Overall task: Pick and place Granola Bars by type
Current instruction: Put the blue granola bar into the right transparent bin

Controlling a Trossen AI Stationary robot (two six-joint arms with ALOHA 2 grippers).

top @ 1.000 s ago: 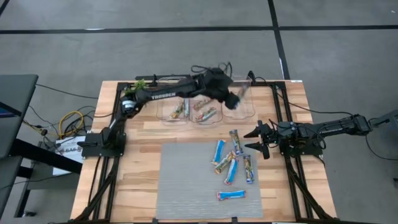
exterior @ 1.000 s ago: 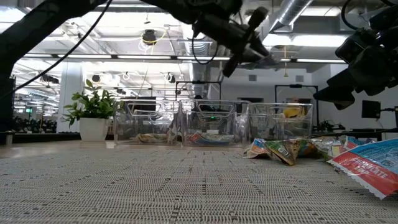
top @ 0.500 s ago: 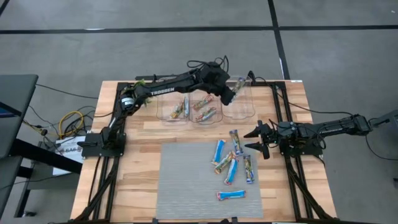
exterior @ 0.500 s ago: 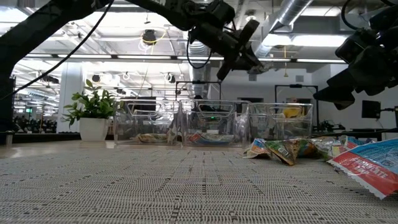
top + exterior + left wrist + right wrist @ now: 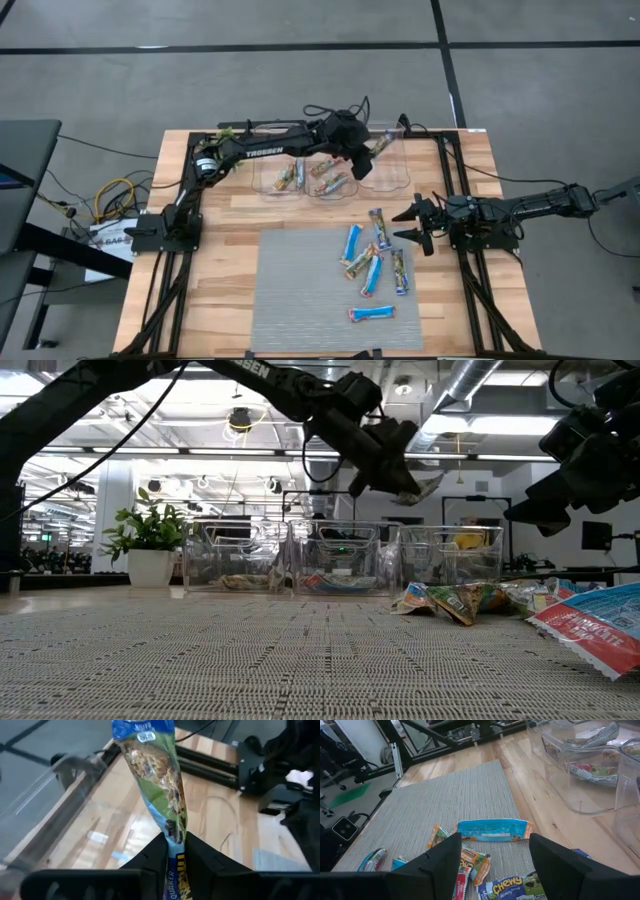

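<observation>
My left gripper is shut on a granola bar with a blue, green and brown wrapper. It holds the bar in the air over the rightmost of three clear bins at the table's far side. In the low view the gripper is above the bin tops. Several more bars lie on the grey mat, and one lies apart nearer the front. My right gripper is open and empty at the mat's right edge, beside those bars. A blue bar lies just in front of it. My left gripper pinches the bar near one end between its two fingers. The rest of the bar sticks out past the fingertips. The fingers slant down toward the table's right. The bar is lifted clear, its free end tilting up over the right bin.
The left bin and middle bin hold several bars. A potted plant stands at the far left beside the bins. The grey mat covers the near middle, with bare wood around it.
My left gripper, still shut on the bar, has sunk toward the top of the right bin and drawn a little toward the table's far edge. The bar has come down with it, clear of the bin.
</observation>
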